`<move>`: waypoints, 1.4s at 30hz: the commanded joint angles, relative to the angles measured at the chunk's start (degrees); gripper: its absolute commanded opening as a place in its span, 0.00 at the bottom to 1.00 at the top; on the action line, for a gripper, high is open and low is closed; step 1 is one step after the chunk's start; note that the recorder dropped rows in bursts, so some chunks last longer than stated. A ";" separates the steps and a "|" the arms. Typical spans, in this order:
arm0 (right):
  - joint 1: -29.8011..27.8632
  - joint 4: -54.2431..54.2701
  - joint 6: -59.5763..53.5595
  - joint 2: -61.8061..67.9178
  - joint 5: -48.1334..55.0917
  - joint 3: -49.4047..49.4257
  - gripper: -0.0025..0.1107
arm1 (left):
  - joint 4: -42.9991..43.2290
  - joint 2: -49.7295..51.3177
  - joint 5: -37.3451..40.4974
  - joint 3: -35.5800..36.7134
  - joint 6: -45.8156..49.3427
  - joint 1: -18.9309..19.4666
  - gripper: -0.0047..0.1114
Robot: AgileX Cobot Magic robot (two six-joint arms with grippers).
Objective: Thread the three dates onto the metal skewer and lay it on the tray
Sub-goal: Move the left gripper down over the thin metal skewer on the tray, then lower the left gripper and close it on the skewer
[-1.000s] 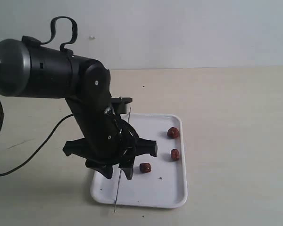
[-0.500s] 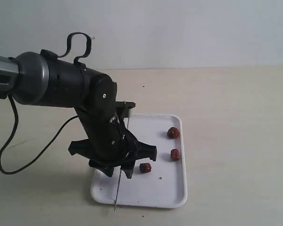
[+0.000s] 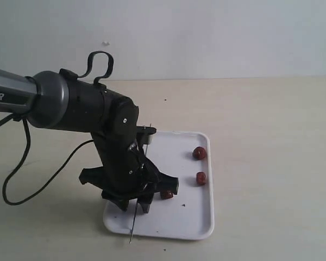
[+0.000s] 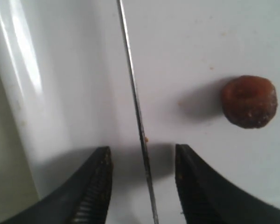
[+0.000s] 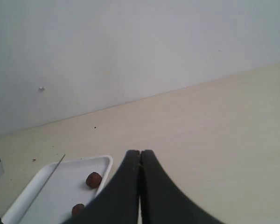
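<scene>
The metal skewer (image 4: pixel 137 112) lies along the left side of the white tray (image 3: pixel 190 217), and its tip (image 3: pixel 131 234) pokes past the near rim. My left gripper (image 3: pixel 133 205) is low over the tray and open. Its fingers (image 4: pixel 95 182) straddle the skewer without touching it, as the left wrist view of the gripper (image 4: pixel 141 155) shows. One date (image 4: pixel 248 101) lies just beside that gripper, half hidden in the exterior view (image 3: pixel 167 194). Two more dates (image 3: pixel 199 153) (image 3: pixel 201 178) rest near the tray's right rim. My right gripper (image 5: pixel 140 154) is shut and empty, well off the tray (image 5: pixel 60 186).
The left arm's black cable (image 3: pixel 22 179) loops over the beige tabletop (image 3: pixel 271 141) to the left of the tray. A pale wall (image 3: pixel 206 32) stands behind the table. The tray carries a few dark specks (image 3: pixel 185 205).
My left arm has shifted right and sunk lower, bringing its open fingers down on either side of the skewer. The skewer, the dates and the right gripper have stayed put.
</scene>
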 commanded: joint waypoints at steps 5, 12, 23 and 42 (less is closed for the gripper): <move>-0.25 -0.49 -0.59 -0.38 -0.15 0.26 0.02 | 1.68 -0.05 0.75 -0.19 0.27 -0.16 0.42; -0.25 -0.49 -0.59 -0.38 -0.15 0.26 0.02 | 1.59 -0.30 4.75 -1.04 0.48 0.08 0.42; -0.25 -0.49 -0.59 -0.38 -0.10 0.26 0.02 | 1.34 -2.41 8.79 -9.43 3.52 0.08 0.42; -0.25 -0.38 -0.59 -0.38 -0.11 0.26 0.02 | 13.96 -4.20 13.75 -15.34 -0.76 -3.90 0.43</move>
